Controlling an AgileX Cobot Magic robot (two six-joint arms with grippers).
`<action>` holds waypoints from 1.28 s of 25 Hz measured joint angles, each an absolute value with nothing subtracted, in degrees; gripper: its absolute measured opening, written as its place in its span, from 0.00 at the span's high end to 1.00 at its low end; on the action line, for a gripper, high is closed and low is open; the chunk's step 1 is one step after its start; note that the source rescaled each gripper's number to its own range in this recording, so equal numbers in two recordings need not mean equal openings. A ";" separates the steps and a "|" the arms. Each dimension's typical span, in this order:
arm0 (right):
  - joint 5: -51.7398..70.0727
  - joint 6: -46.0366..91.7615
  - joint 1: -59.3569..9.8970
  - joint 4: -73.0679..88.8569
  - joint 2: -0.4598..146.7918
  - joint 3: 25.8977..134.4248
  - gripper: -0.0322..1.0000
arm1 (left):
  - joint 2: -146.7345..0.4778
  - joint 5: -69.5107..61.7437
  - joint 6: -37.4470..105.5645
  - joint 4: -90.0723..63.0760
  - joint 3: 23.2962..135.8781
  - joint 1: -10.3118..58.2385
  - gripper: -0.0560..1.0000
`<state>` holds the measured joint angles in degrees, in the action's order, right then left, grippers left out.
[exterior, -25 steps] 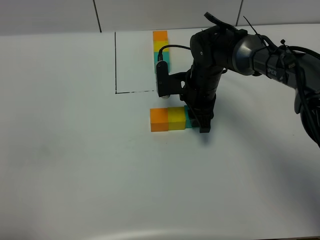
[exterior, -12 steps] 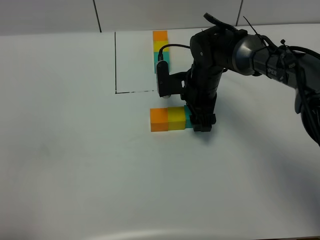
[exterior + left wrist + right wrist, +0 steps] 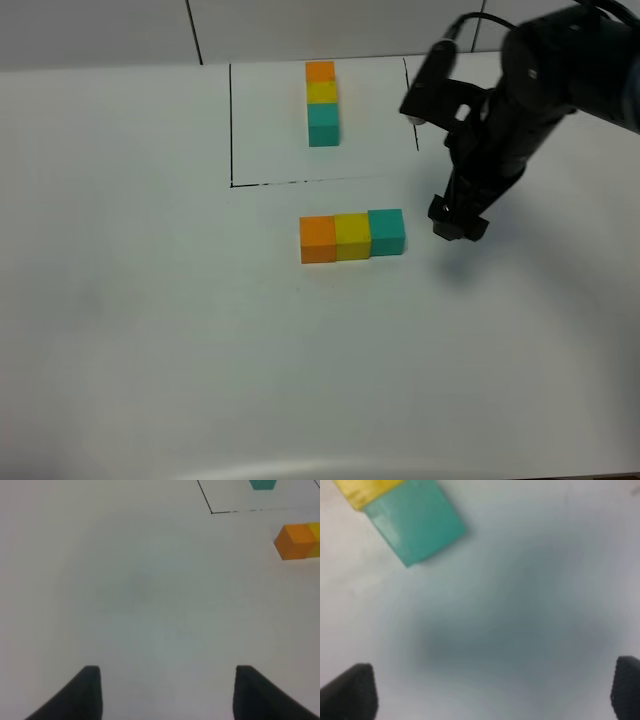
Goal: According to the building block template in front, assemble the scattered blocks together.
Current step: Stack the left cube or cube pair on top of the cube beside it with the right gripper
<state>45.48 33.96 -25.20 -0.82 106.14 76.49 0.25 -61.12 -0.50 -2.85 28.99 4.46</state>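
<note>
- The scattered blocks (image 3: 352, 237) lie in a touching row on the white table (image 3: 150, 330), just outside the black outline (image 3: 231, 125). The building block template (image 3: 321, 100) stands inside that outline.
- The order orange, yellow, teal appears to match the template, so the task looks close to done.
- The right gripper (image 3: 458, 222) hangs just beside the teal cube (image 3: 386, 231) and apart from it. Its fingers are spread wide and hold nothing.
- Risk: with the gripper this near, a low sideways sweep could clip the teal cube and split the row.
- Risk: the teal cube seems to sit a little out of line with the yellow cube (image 3: 352, 236). A nudge to square it could push all three askew.
- The exterior view alone shows row, template and right arm together. The left arm is absent from it.
- The left wrist view alone shows the left gripper (image 3: 170, 692), fingers partly apart over bare table, gripping nothing and well away from the orange cube (image 3: 295, 541).
- The right wrist view shows the teal-yellow joint up close, though blurred.
</note>
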 joint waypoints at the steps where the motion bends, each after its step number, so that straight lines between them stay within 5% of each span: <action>1: 42.92 29.93 -24.70 -0.82 103.84 72.23 0.11 | 0.25 -61.12 -0.50 -2.85 28.99 4.46 0.71; 7: 28.40 11.83 -23.38 -0.95 91.97 52.98 0.13 | 0.25 -61.12 -0.50 -2.85 28.99 4.46 0.71; 14: 26.27 14.43 -23.21 -1.06 90.03 49.85 0.13 | 0.25 -61.12 -0.50 -2.85 28.99 4.46 0.71; 24: 48.11 36.73 -29.77 -2.50 101.06 74.15 0.14 | 0.25 -61.12 -0.50 -2.85 28.99 4.46 0.71; 32: 53.78 47.56 -37.16 -3.49 118.69 92.89 0.15 | 0.25 -61.12 -0.50 -2.85 28.99 4.46 0.71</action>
<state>53.78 47.56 -37.16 -3.49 118.69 92.89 0.25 -61.12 -0.50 -2.85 28.99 4.46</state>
